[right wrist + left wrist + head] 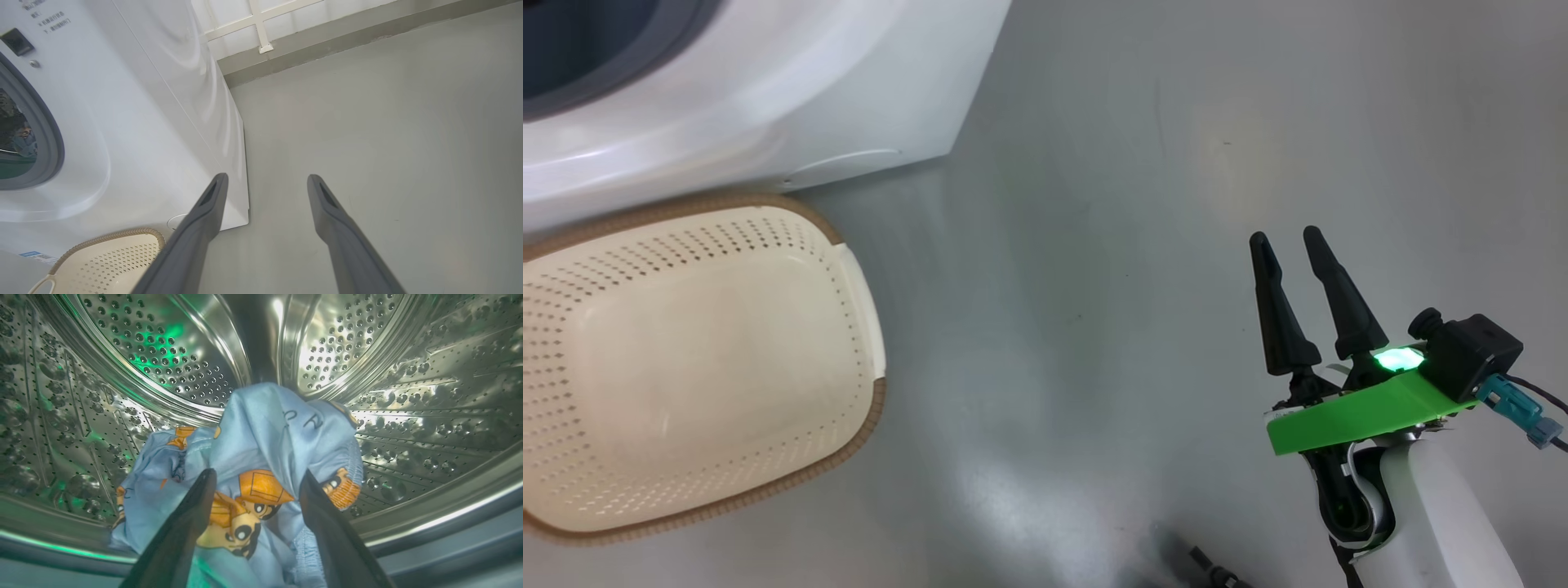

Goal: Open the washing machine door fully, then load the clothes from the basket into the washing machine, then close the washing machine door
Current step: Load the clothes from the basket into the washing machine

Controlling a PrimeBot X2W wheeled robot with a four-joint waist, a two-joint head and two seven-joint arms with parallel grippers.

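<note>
The left gripper [258, 473] holds its 2 fingers apart inside the washing machine [408, 416], clamping nothing. The clothes [265, 428] lie heaped on the perforated drum just beyond them. The fingers and the picture's bottom edge hide part of the blue fabric, so whether it is 1 piece or more cannot be told. The right gripper [1286, 235], its 2 fingers also spread, hangs above the grey floor [1094, 245]. 1 basket [849, 269] sits just beside the machine's front, its left side cropped.
</note>
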